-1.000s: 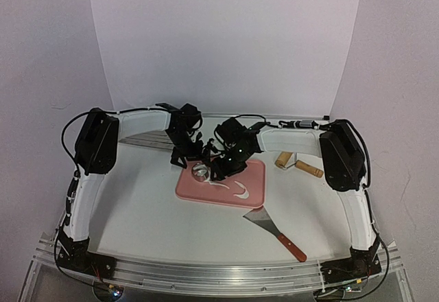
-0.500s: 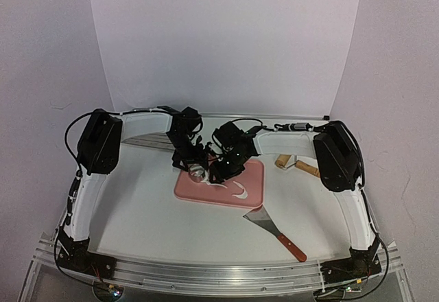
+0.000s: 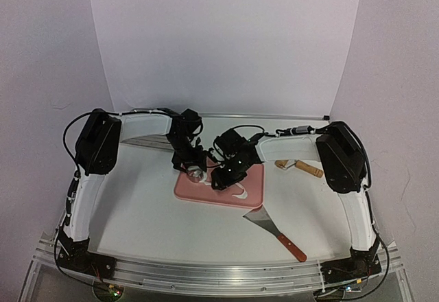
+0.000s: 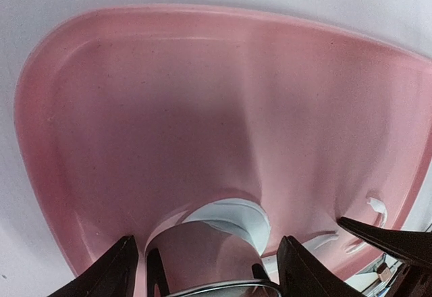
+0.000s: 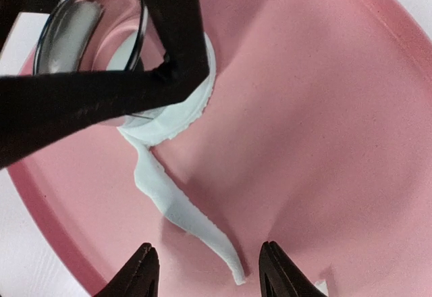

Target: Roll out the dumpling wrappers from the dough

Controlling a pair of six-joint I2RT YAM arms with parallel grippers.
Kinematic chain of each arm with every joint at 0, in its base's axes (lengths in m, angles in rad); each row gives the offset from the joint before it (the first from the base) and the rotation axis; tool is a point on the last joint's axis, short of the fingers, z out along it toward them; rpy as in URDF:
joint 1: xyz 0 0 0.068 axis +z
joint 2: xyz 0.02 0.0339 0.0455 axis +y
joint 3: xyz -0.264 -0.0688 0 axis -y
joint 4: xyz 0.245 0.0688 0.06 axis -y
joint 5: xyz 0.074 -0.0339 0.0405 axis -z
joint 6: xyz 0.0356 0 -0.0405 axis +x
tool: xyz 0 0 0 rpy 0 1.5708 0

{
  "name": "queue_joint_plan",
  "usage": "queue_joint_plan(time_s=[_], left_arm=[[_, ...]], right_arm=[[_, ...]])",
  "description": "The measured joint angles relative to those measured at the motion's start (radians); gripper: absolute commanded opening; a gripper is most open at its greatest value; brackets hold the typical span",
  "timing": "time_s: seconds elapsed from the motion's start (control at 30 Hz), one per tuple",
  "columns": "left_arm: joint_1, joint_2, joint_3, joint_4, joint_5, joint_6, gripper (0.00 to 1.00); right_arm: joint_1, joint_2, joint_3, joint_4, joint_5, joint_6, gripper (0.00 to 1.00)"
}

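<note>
Under the left hand (image 4: 208, 243), at the far left corner of the pink tray (image 5: 324, 108), lies a dumpling wrapper (image 5: 169, 121). It is a round white piece of dough with the metal ring cutter (image 4: 202, 260) standing on it, and its ragged edge shows past the ring's rim. A thin curved scrap strip (image 5: 185, 217) runs from that edge toward the right hand (image 5: 208, 250), and its tail ends low between that hand's two fingertips.

The left hand's fingers stand fairly wide apart, one on each side of the ring cutter and close against its rim. Whether they already press on it I cannot tell. The right hand is partly open and holds nothing. Its tips are low over the tray floor, but whether they touch it is not clear.

Both arms rise from the near edge of the white surface (image 3: 151, 213), bend at elbows far out to either side, and send their forearms inward. The two wrists pitch downward just beside each other over the tray, the left at its far left corner and the right nearer its middle.
</note>
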Motion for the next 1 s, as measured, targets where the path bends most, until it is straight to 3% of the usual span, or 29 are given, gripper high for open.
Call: queue_joint_plan(time_s=[0.23, 0.37, 0.53, 0.77, 1.0], left_arm=[[0.001, -0.01, -0.018, 0.014, 0.006, -0.018, 0.7], [0.003, -0.016, -0.029, 0.018, 0.007, -0.02, 0.68], [0.004, -0.019, -0.036, 0.024, 0.007, -0.021, 0.68], [0.005, -0.021, -0.04, 0.028, 0.006, -0.026, 0.68], [0.004, -0.021, -0.04, 0.03, -0.015, -0.043, 0.68]], right_arm=[[0.028, -0.008, -0.015, 0.003, 0.045, -0.017, 0.41], [0.049, -0.007, -0.02, 0.003, 0.113, -0.026, 0.26], [0.073, -0.005, -0.022, 0.005, 0.202, -0.031, 0.0], [0.083, -0.013, -0.044, 0.03, 0.23, -0.031, 0.0], [0.083, -0.068, -0.12, 0.039, 0.082, -0.02, 0.0]])
